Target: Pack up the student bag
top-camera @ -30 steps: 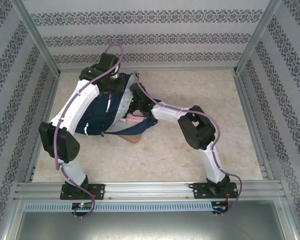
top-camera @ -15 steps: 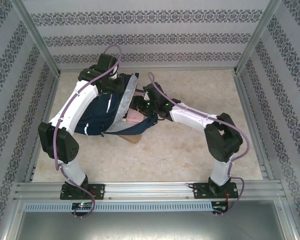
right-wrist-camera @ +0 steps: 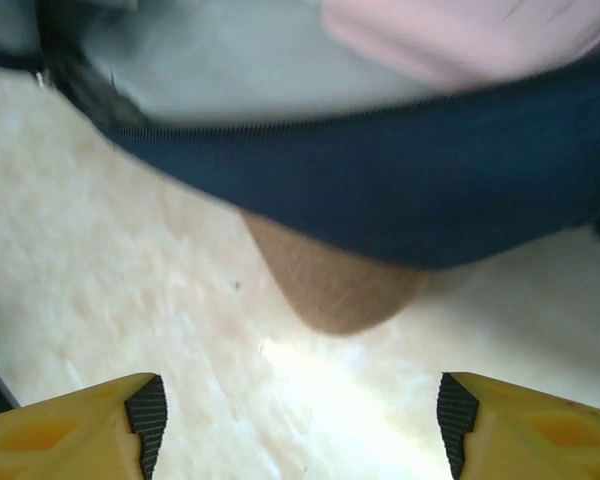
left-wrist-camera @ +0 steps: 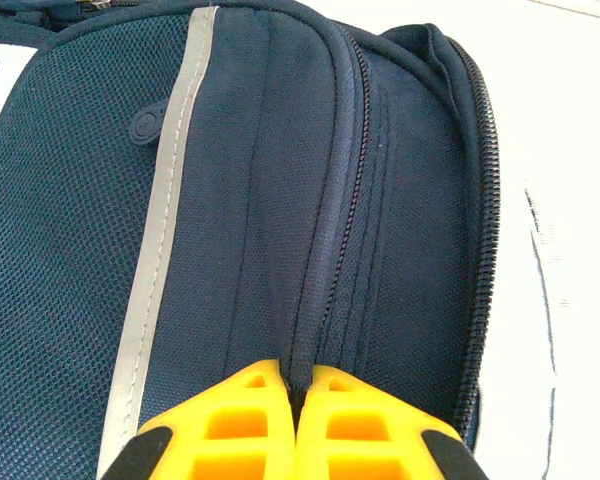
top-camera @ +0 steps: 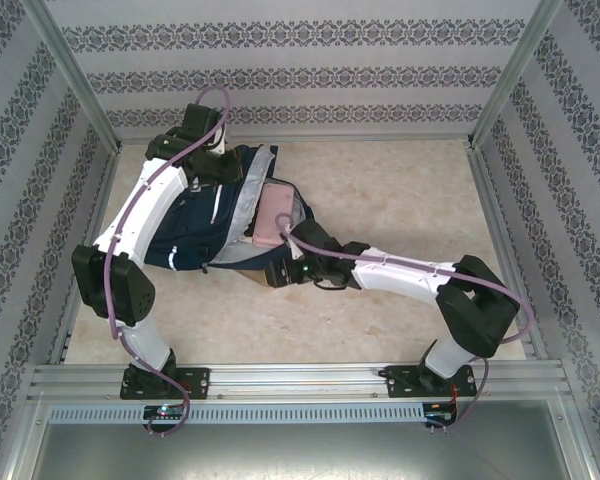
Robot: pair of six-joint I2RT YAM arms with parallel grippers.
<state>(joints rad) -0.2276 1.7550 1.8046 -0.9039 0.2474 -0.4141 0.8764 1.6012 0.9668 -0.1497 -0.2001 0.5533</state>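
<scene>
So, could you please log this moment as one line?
left hand: shut on bag | right hand: open, empty, near bag | pink item: in bag opening

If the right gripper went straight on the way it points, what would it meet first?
Probably the tan object poking out from under the student bag, just ahead of the open right gripper; depth is unclear.

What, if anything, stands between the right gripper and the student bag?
Nothing visible: bare table lies between the open right gripper and the student bag, whose navy edge has a brown piece poking out from under it.
</scene>
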